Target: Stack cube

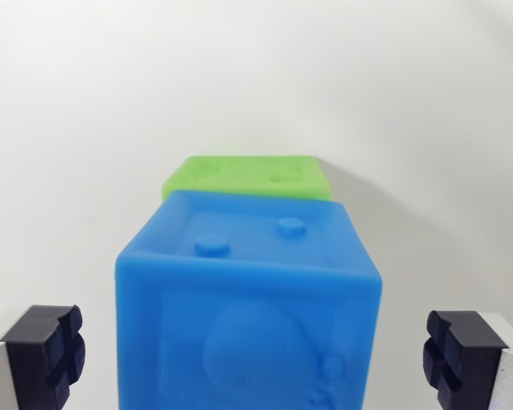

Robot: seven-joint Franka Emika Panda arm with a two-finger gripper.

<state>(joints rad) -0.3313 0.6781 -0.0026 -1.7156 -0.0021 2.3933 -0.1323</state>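
A blue cube with two round studs on its side fills the middle of the wrist view, close to the camera. Beneath it, a green cube shows only a side face, mostly hidden by the blue one. My gripper is open, its black fingertips at the lower left and lower right corners, standing apart from the blue cube's sides with a gap on each side. Nothing is held between them.
The green cube, with the blue one stacked on it, rests on a plain white surface that fills the view all round. A soft shadow falls to the right of the cubes.
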